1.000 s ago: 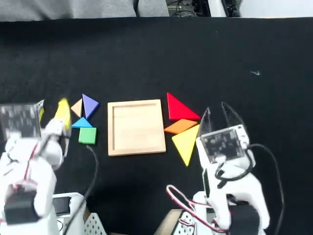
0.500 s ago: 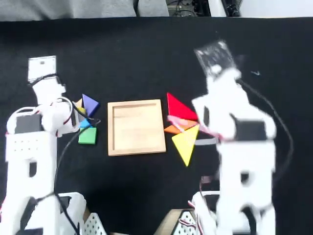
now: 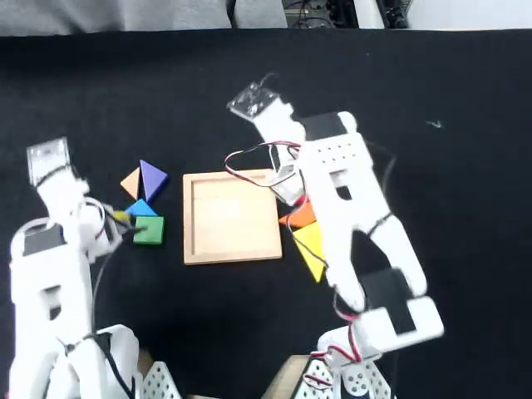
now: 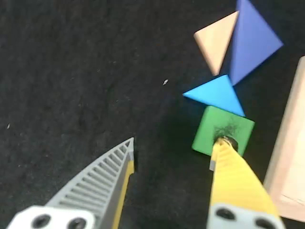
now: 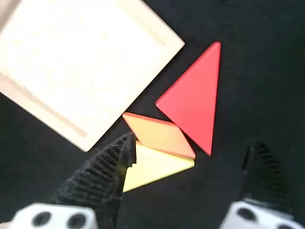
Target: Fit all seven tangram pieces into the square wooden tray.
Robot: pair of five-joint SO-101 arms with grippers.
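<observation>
Looking down over the black-covered bench, you have the square pale wooden tray lying flat in the middle, its recess bare. On one side of it four pieces cluster close together. A small tan wooden triangle sits against a dark blue triangle. A light blue triangle lies just beside them, and a green square lies nearest the arms' bases.

Your left end effector hangs here spread wide, holding nothing. The tip of its yellow finger is over the green square's edge, and its grey finger is out over bare cloth.

On the tray's other side a large red triangle, an orange parallelogram and a yellow triangle lie packed close together. Your right end effector is spread wide above these three, gripping nothing.

In the high view the right arm crosses the tray's corner and hides most of the red triangle. A red-and-white cable loops beside the tray's far edge.
</observation>
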